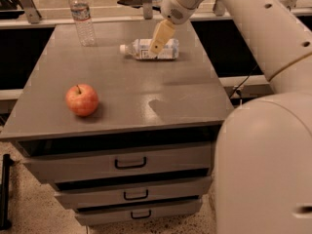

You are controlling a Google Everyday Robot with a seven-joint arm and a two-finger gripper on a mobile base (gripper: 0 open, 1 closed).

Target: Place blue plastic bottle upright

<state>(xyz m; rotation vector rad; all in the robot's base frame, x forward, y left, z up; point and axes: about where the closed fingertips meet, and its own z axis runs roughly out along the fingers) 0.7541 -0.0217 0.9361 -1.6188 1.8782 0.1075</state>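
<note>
The blue plastic bottle [169, 49] lies on its side near the back of the grey cabinet top [122, 89], a little right of the middle. Its white cap points left and its white label faces up. The gripper [156, 50] hangs tilted over the middle of the bottle, its tan tip crossing in front of the label. From this angle I cannot tell whether it touches the bottle, nor whether it is open or closed. The white arm [253, 18] rises from the gripper to the upper right, and the robot's pale body [265, 165] fills the right foreground. To the left of the lying bottle, well apart from it at the back left corner, a slimmer clear water bottle [82, 16] stands upright with its cap on. A red apple [82, 100] sits nearer the front on the left side, stem up, apart from both bottles. Below the top, the cabinet has three drawers [126, 162], each with a dark handle, and it stands on a speckled floor [29, 199].
</note>
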